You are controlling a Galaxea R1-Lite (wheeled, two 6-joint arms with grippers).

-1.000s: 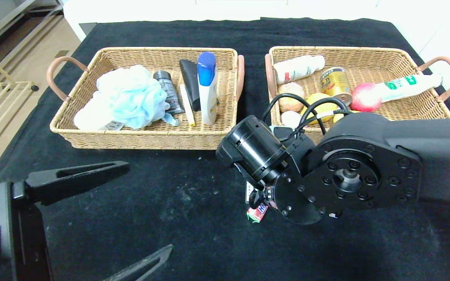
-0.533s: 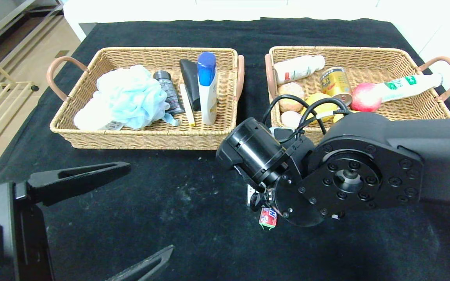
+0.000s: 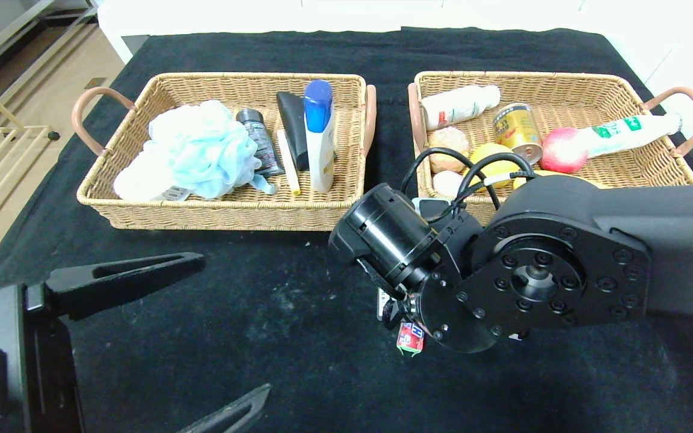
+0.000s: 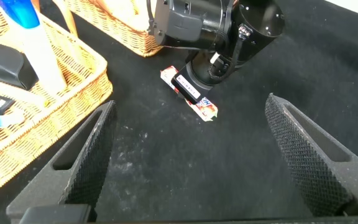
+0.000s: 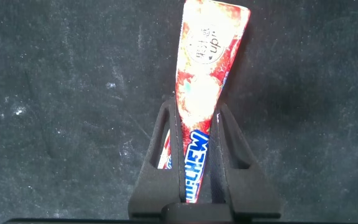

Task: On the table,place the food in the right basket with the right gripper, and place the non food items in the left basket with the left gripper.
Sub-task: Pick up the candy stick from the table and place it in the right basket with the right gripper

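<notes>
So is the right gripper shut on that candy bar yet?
Shut on it. In the right wrist view the right gripper has both fingers pressed against the sides of the candy bar, over the black table.

candy packet [image 3: 410,339] — under right arm [image 3: 539,282]

Black arms [image 3: 563,264], bolted flange, looped cables [image 3: 467,168]

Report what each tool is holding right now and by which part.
The right tool is shut on the red-and-blue candy bar wrapper, pinching the middle of it edgewise. The left tool is open and holds nothing.
</notes>
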